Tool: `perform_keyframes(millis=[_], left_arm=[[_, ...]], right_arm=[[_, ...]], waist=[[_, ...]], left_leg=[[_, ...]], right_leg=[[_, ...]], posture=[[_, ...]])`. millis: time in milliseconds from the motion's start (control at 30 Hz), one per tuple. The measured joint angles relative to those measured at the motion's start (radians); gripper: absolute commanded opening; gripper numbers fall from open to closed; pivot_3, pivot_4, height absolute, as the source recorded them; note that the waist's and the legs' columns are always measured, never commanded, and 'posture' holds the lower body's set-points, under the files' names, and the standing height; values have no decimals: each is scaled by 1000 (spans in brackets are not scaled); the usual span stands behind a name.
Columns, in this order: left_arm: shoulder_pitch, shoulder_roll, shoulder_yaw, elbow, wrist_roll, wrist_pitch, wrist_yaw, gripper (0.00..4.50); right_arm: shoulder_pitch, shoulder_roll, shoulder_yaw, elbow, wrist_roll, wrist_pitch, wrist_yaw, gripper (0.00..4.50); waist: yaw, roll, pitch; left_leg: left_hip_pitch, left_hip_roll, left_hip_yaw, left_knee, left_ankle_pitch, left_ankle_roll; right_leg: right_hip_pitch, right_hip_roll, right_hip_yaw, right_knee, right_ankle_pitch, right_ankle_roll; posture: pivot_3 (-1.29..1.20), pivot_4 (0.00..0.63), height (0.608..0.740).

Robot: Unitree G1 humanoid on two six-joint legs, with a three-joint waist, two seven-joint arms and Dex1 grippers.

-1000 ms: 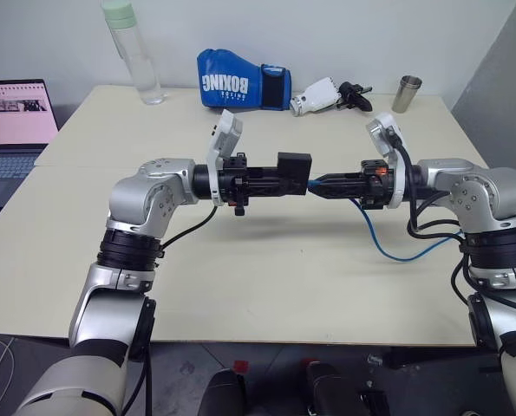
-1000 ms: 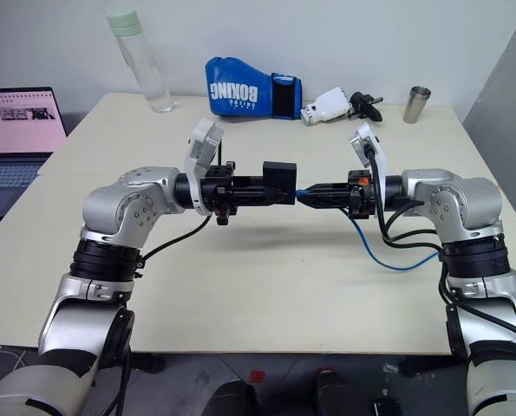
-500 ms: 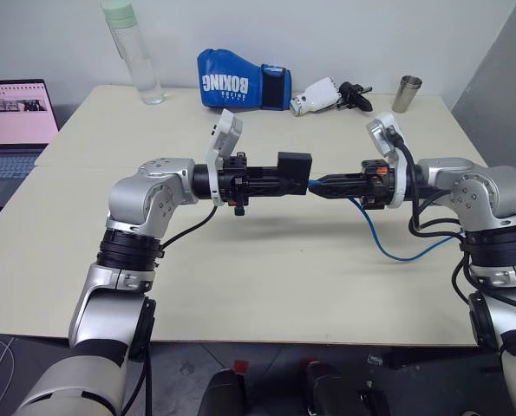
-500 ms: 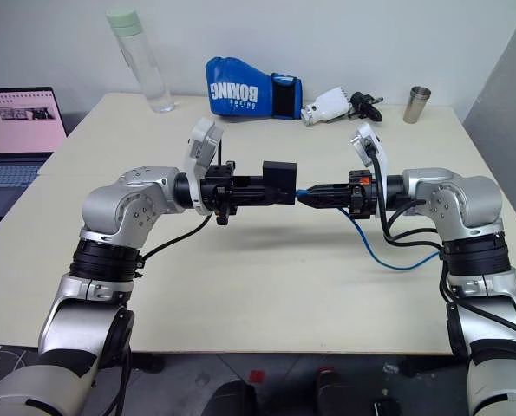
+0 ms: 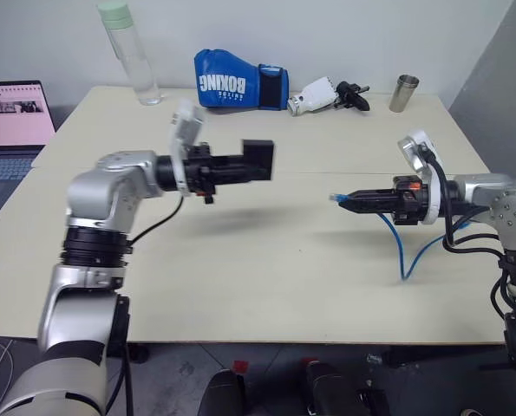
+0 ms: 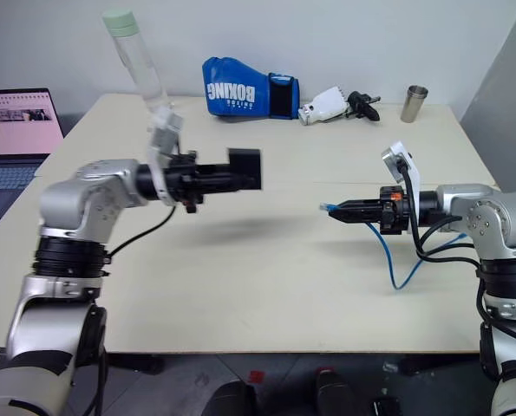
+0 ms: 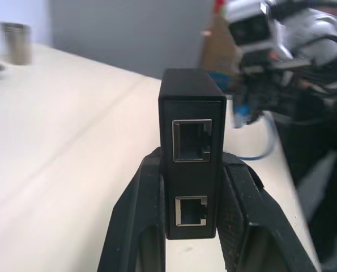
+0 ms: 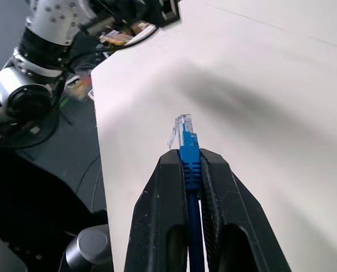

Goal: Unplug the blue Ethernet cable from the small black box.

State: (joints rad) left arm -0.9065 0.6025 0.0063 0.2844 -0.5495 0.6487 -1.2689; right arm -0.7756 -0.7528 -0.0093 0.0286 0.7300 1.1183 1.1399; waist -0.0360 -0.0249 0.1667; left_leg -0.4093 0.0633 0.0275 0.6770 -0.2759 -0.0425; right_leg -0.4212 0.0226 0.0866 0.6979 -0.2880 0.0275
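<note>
The plug has come out of the small black box (image 5: 258, 160) and the arms have drawn apart; the unplugging looks done; the left gripper (image 7: 192, 226) pinches the box at left, well apart from the right gripper (image 8: 191, 170), which clamps the blue Ethernet cable (image 8: 188, 150) behind its plug.

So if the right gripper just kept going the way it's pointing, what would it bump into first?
Probably the black box held in the left gripper. The right gripper, shut on the blue cable, points across the table toward it, slightly downward, so it might instead pass just under; depth is unclear.
</note>
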Motion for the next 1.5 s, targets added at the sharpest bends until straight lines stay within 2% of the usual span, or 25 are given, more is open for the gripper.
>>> perform_keyframes(millis=[167, 267, 467, 600, 667, 733, 900, 1200, 1367, 1500], left_arm=[[0, -12, -7, 1, 5, 0, -7, 785], [1, -11, -7, 1, 11, -2, 0, 785], [103, -6, 11, -58, 24, -7, 74, 785], [161, -24, 19, -140, 17, 11, 127, 785], [174, -29, 22, -178, 5, 28, 149, 785], [182, -31, 25, -205, -3, 43, 164, 785], [211, -30, 40, -251, -31, 75, 195, 785], [231, -15, 54, -292, -61, 106, 232, 785], [226, 6, 72, -279, -63, 106, 237, 785], [206, 31, 91, -213, -54, 83, 249, 785]], right_arm=[[0, 25, -12, -18, 5, -2, -46, 40], [16, 35, -16, -12, -53, -77, -119, 40], [65, 149, 22, 210, -402, -377, -526, 40], [61, 235, 31, 388, -543, -532, -731, 40], [57, 275, 33, 446, -574, -568, -771, 599], [55, 299, 34, 469, -589, -581, -777, 971], [57, 308, 33, 467, -595, -583, -756, 2221], [109, 281, 30, 252, -560, -456, -641, 4360], [147, 204, -65, -11, -432, -321, -564, 4436], [183, 138, -180, -238, -193, -178, -421, 4436]], waist=[[4, 0, 0], [4, 0, 0], [1, 0, 0], [3, 0, 0], [3, 0, 0], [3, 0, 0], [3, 0, 0], [4, 0, 0], [5, 0, 0], [7, 0, 0]], left_leg=[[-1, 0, 0, 1, 0, 0], [-1, 0, 0, 1, 0, 0], [-1, 0, 2, 1, 0, -1], [-4, 1, 2, 1, 2, -3], [-5, 0, 2, 1, 2, -4], [-4, 0, 2, 1, 2, -4], [-4, 0, 2, 1, 2, -3], [-4, 0, 1, 1, 1, -1], [-5, 0, 1, 1, 0, -1], [-4, 0, -1, 1, 0, 0]], right_leg=[[0, 0, 0, -1, 0, 0], [0, 0, 0, -1, 0, 0], [-2, -1, 2, 1, 0, 0], [-5, -1, 2, 1, 0, 0], [-5, -1, 2, 1, 0, 0], [-4, -1, 2, 1, 0, 0], [-4, -1, 2, 1, 0, 0], [-4, -1, 1, 1, 0, 0], [-4, -1, 0, 1, 0, 0], [-3, -1, -1, 0, 0, 0]], posture=[[0, 150, 740], [0, 150, 740], [0, 150, 740], [0, 150, 740], [0, 150, 740], [0, 150, 740], [0, 150, 740], [0, 150, 740], [0, 150, 740], [0, 150, 740]])
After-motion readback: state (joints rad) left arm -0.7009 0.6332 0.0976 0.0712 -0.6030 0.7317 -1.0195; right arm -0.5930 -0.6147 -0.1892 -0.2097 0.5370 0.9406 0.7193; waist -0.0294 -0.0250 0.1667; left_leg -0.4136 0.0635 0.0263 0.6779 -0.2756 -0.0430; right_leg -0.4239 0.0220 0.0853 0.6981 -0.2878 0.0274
